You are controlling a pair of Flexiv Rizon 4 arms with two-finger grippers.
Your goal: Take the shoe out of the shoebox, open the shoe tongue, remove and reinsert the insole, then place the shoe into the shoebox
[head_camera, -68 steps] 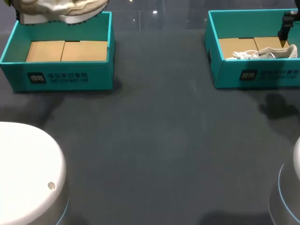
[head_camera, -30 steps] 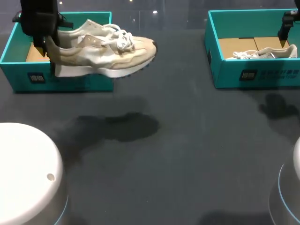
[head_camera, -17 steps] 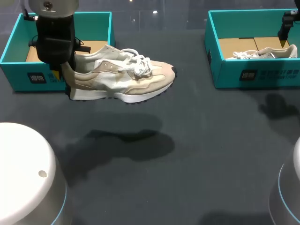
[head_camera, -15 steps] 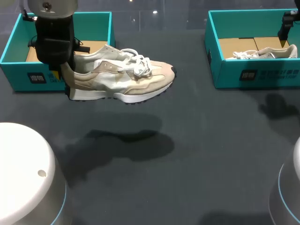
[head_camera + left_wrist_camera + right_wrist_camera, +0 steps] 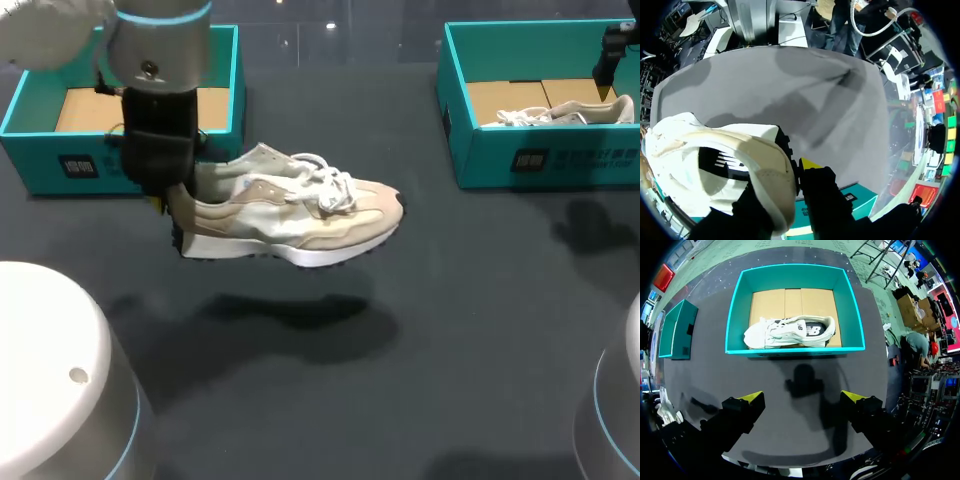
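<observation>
My left claw [image 5: 786, 184] grips the heel of a beige-and-cream shoe [image 5: 300, 212] (white laces, toe pointing right), while my right claw [image 5: 805, 399] gapes wide.

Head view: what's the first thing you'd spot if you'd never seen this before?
A beige-and-white shoe hangs in the air over the dark table, pinched at its heel by the left gripper. Behind it, at the far left, sits an open teal shoebox. A second teal shoebox at the far right has another shoe inside.
</observation>
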